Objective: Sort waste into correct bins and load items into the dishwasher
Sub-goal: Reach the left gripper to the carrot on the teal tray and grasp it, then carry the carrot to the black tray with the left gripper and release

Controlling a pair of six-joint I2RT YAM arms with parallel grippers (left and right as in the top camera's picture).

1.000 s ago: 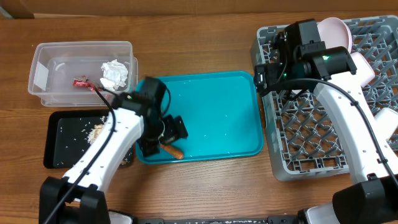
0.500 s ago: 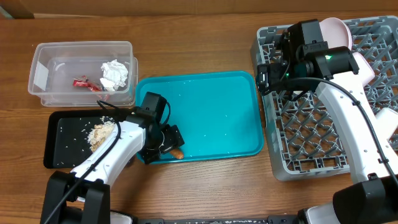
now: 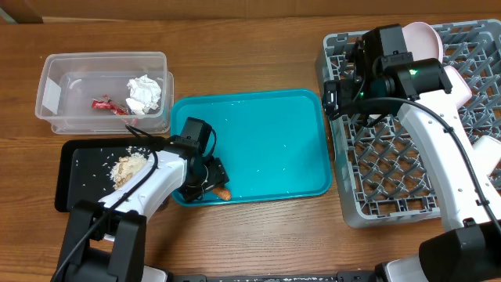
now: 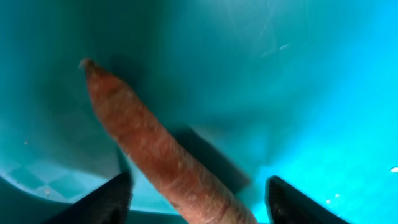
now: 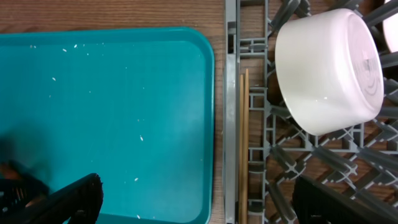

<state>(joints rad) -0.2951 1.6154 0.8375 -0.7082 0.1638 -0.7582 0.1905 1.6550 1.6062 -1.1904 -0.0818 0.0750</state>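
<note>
Left end effector [image 4: 199,188], spread, straddles the carrot piece [image 4: 142,135] ready to pinch; right end effector [image 5: 199,185] hangs released over the dish rack [image 5: 231,93] edge

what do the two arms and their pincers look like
The left arm and right arm have white links, black joints and wrist blocks, and a thin black cable each. The right shows a green light. Pincer fingers are black.

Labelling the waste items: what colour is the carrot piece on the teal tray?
Orange; the carrot piece shows best in the left wrist view.
</note>
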